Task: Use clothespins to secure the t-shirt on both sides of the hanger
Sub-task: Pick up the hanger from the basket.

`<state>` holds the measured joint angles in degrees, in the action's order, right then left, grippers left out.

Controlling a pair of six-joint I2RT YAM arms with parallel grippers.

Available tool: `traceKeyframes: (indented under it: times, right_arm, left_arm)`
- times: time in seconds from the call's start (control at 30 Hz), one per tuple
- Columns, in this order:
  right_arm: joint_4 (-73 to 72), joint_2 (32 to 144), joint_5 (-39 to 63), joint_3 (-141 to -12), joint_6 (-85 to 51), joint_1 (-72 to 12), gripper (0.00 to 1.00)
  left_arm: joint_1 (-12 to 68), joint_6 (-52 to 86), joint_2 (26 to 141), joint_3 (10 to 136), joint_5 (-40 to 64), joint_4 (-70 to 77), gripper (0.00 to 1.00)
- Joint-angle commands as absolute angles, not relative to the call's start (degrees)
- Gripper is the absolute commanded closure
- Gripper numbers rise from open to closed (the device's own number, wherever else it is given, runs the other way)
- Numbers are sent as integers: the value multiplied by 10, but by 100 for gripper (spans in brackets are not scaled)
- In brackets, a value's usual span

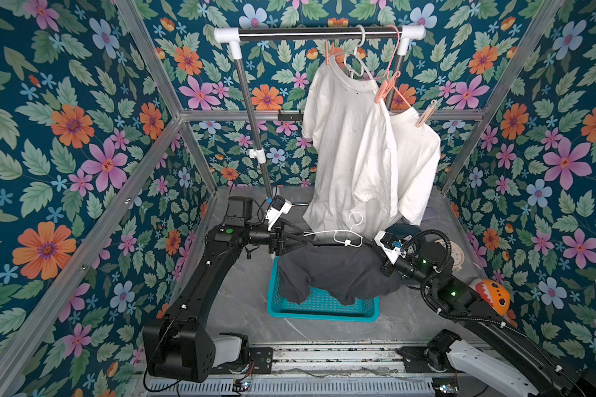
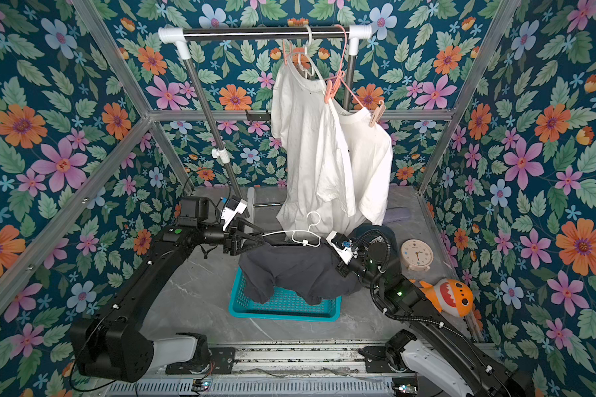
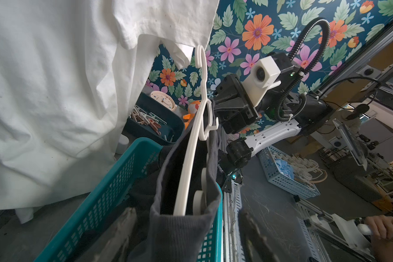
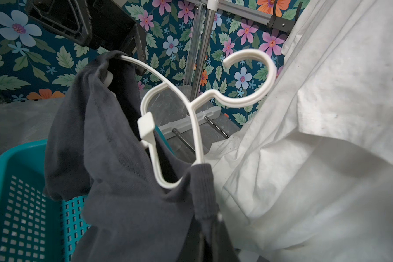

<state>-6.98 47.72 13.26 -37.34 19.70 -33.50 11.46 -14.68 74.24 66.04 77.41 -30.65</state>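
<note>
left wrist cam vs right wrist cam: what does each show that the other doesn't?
Only the left wrist view: the clothespins in a dark tray, a clock, the right arm's wrist camera and a person's hand off to the side.
Only the right wrist view: the rack's base and its upright pole.
Both: the white hanger, the dark t-shirt on it, the teal basket and the hanging white t-shirts.
</note>
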Motion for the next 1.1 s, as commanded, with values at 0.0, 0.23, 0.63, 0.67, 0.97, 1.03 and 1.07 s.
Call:
traceKeyframes:
  times: [0.0, 0.23, 0.63, 0.67, 0.97, 1.03, 1.07]
  right_arm:
    - [-116, 483, 123, -382, 213, -335, 100]
    - [-133, 477, 116, -390, 218, -335, 100]
    - [-118, 503, 127, -400, 229, -335, 100]
    - [-121, 502, 127, -398, 227, -335, 100]
    - [-136, 487, 109, -394, 237, -335, 100]
    - [-140, 487, 109, -395, 237, -334, 100]
    - [-141, 489, 107, -395, 237, -335, 100]
  left_arm:
    - [119, -169, 749, 666, 773, -333, 30]
    - [125, -179, 756, 670, 763, -346, 37]
    - [125, -170, 765, 688, 776, -334, 43]
    - [125, -169, 768, 691, 777, -336, 46]
    - [129, -172, 774, 680, 774, -342, 45]
    - [131, -171, 777, 682, 776, -343, 47]
    - [132, -172, 780, 684, 776, -346, 45]
